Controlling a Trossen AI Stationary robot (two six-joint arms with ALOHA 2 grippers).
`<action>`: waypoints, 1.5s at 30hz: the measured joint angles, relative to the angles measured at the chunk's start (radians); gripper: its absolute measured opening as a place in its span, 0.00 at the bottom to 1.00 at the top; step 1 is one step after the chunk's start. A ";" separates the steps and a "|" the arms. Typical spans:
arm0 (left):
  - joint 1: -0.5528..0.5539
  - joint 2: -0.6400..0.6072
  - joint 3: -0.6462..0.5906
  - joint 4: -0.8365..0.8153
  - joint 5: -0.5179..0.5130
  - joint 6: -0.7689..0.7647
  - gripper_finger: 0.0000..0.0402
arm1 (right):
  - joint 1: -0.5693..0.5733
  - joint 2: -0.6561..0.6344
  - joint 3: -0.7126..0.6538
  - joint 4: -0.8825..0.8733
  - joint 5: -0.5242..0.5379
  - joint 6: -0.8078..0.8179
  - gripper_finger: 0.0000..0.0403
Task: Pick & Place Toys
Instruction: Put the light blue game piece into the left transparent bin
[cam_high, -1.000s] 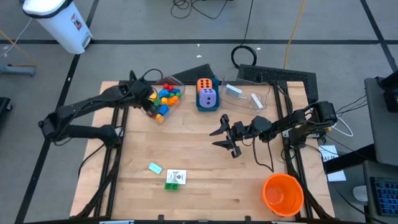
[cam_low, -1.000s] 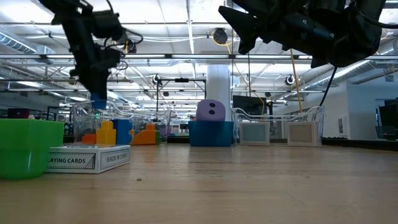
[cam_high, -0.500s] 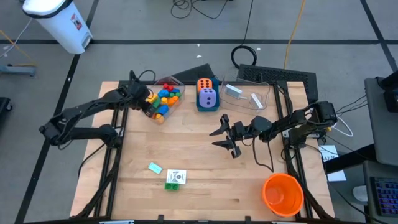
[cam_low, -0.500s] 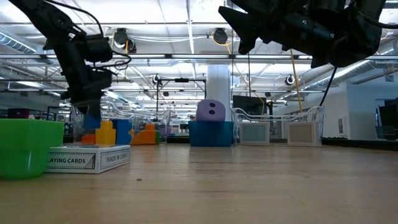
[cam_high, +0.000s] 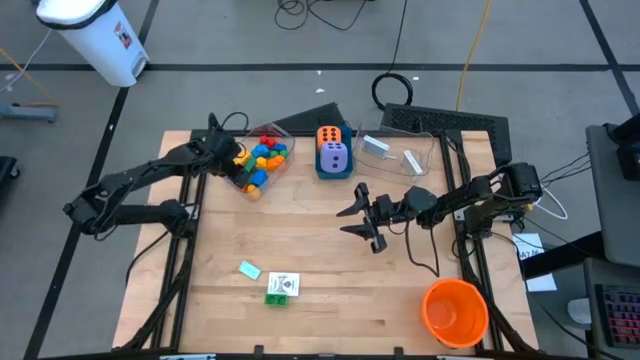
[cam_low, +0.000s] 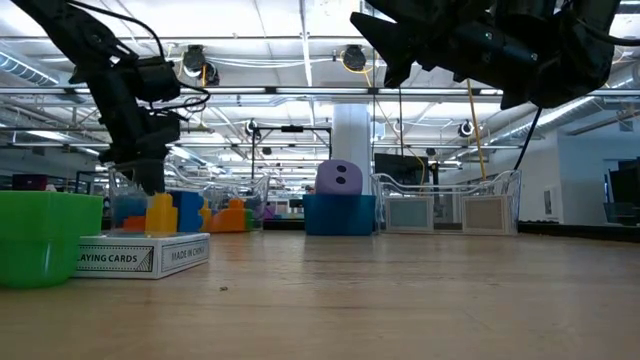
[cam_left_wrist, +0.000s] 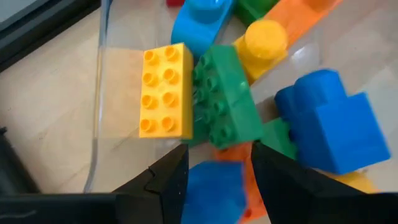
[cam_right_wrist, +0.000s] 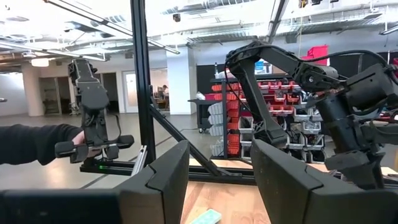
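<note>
A clear tub (cam_high: 288, 140) at the table's far left holds red, orange, yellow, green and blue bricks (cam_high: 265, 155). My left gripper (cam_high: 238, 165) reaches down into its near end. In the left wrist view a blue brick (cam_left_wrist: 214, 190) lies on the pile between the open fingers of my left gripper (cam_left_wrist: 217, 168). A strip of orange shows between the brick and one finger. A green brick (cam_high: 276, 298), a card pack (cam_high: 284, 283) and a pale blue piece (cam_high: 249, 269) lie near the front. My right gripper (cam_high: 342, 222) hangs open and empty above the middle of the table.
A blue box (cam_high: 320, 170) with an orange die (cam_high: 330, 135) and a purple die (cam_high: 336, 158) stands at the far middle. Beside it is a clear tub (cam_high: 430, 150) with white cards. A big orange cup (cam_high: 455, 310) is at the near right. A person's hand (cam_right_wrist: 81, 140) shows beyond the table.
My left gripper has come down into the brick tub and a little toward the table's left edge, carrying the blue brick down among the other bricks. The yellow brick in the tub has shifted. My right arm has kept still.
</note>
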 joint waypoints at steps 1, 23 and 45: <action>0.000 0.001 0.000 0.010 0.003 -0.001 0.45 | 0.000 0.000 0.000 0.000 0.000 0.000 0.41; -0.174 -0.122 0.340 0.223 0.203 0.006 0.46 | 0.000 0.000 0.000 0.004 -0.003 -0.027 0.41; -0.855 -0.380 -0.307 1.022 -0.017 -0.054 0.46 | -0.033 0.000 0.000 -0.020 0.026 -0.073 0.41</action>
